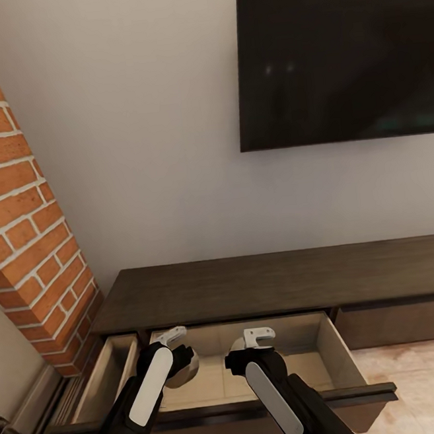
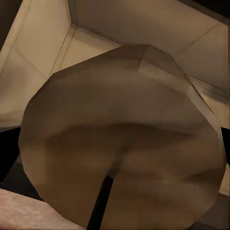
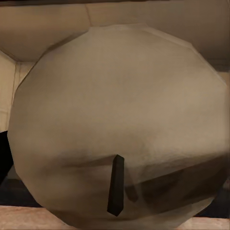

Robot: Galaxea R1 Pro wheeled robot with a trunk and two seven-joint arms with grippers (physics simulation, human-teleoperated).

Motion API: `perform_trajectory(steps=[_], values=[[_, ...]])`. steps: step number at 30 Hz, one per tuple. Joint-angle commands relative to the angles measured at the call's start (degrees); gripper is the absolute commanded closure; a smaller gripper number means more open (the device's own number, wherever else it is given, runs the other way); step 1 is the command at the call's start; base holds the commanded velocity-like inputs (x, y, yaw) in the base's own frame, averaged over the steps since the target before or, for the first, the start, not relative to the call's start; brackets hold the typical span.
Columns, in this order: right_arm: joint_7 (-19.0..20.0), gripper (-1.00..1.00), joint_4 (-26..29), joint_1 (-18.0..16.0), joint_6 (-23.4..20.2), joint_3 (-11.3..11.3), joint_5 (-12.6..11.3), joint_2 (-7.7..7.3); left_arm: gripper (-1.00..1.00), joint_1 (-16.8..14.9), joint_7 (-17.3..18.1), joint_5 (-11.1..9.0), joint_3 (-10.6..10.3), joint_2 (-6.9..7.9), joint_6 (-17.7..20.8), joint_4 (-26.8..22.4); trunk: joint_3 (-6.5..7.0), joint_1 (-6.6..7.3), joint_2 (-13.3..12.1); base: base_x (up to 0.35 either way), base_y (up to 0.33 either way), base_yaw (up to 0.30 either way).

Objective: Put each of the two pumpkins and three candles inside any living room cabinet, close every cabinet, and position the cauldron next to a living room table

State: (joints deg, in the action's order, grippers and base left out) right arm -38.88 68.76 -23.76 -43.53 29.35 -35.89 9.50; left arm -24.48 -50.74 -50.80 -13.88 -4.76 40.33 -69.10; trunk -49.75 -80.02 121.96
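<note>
Two candles are hanging over the open cabinet [image 1: 250, 287] drawer: left pincer [image 1: 179, 353] gripping one candle [image 2: 124, 139], right pincer [image 1: 255, 347] gripping another [image 3: 120, 124]; prob. light, stiff, smooth, so holding across sides

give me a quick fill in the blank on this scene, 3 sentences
1. Each gripper, the left gripper and the right gripper, holds a ____ over the drawer.
2. The drawer of the cabinet under both arms is ____.
3. On the wall above the cabinet hangs a dark ____, and a brick column stands at the cabinet's left end.

Missing words: candle; open; TV
</note>
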Motion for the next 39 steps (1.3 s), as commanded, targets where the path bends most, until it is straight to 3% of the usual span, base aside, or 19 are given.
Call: perform_trajectory(steps=[1,17,39], values=[[-0.7,1.0,0.1,-0.1,0.0,0.1,-0.7,-0.01,1.0,0.0,-0.4,-0.3,0.0,0.01,0.2,-0.1,-0.06,-0.01,0.0,0.129,0.0,0.0],[-0.7,1.0,0.1,-0.1,0.0,0.1,-0.7,-0.01,1.0,0.0,-0.4,-0.4,0.0,0.01,0.2,-0.2,-0.06,-0.01,0.0,0.088,0.011,0.0],[-0.7,1.0,0.0,-0.1,0.0,0.1,-0.7,-0.01,1.0,0.0,-0.3,-0.4,0.0,0.01,0.2,-0.1,-4.01,-4.84,8.8,0.0,0.0,0.0]])
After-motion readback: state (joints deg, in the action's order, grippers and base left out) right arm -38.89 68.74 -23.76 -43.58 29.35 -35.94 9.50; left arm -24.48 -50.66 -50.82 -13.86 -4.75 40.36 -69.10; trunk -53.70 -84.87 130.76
